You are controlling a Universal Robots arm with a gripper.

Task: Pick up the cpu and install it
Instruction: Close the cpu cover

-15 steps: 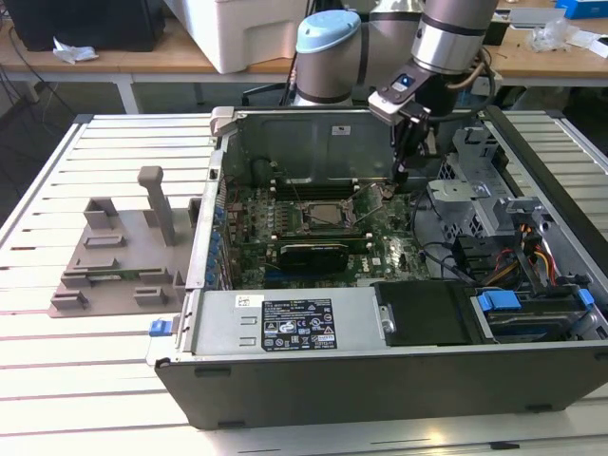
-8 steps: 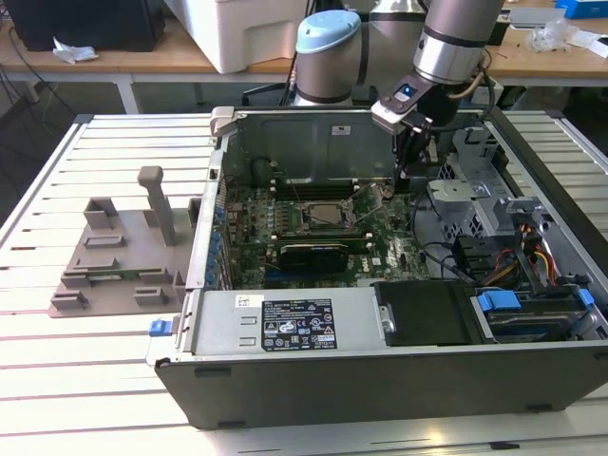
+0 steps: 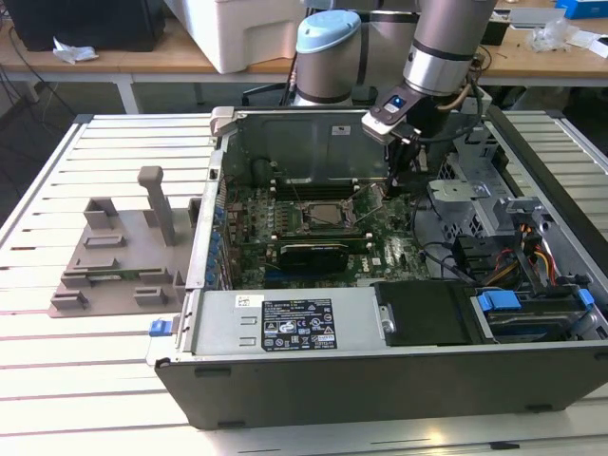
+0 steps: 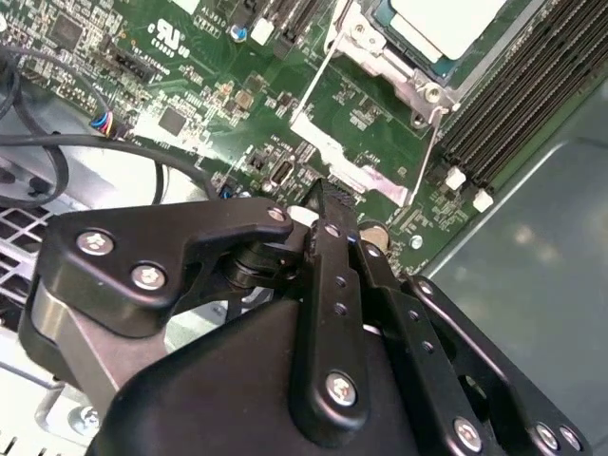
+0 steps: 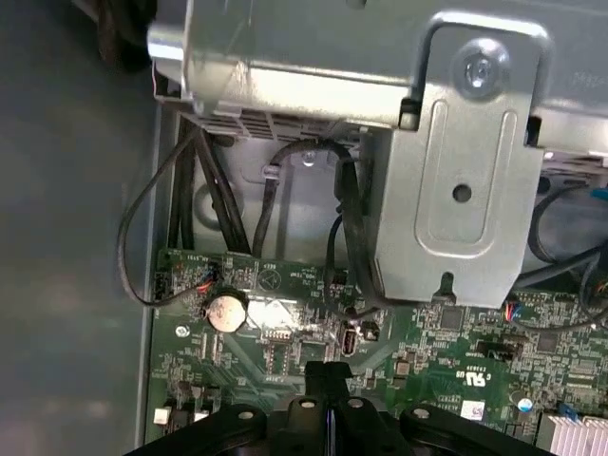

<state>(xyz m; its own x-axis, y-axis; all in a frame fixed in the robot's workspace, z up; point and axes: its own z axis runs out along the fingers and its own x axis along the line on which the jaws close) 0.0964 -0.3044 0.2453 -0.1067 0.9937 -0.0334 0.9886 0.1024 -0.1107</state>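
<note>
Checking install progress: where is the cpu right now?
In the second wrist view the cpu sits in the motherboard's metal-framed socket, right beside the black memory slots.

Counting, in the exterior view: one open computer case [image 3: 380, 380] lying mid-frame, one grey moulded tray [image 3: 114, 271] sitting at the left, one slatted table [image 3: 95, 380] carrying both, one arm [image 3: 446, 47] reaching in from the upper right, one small blue clip [image 3: 163, 327] sticking out at the case's lower-left corner. Counting one cpu [image 4: 446, 24] in the second wrist view, one coin battery [image 5: 226, 310] in the first wrist view, and one gripper [image 5: 328, 375] with two fingers [image 5: 315, 382] in both wrist views.
</note>
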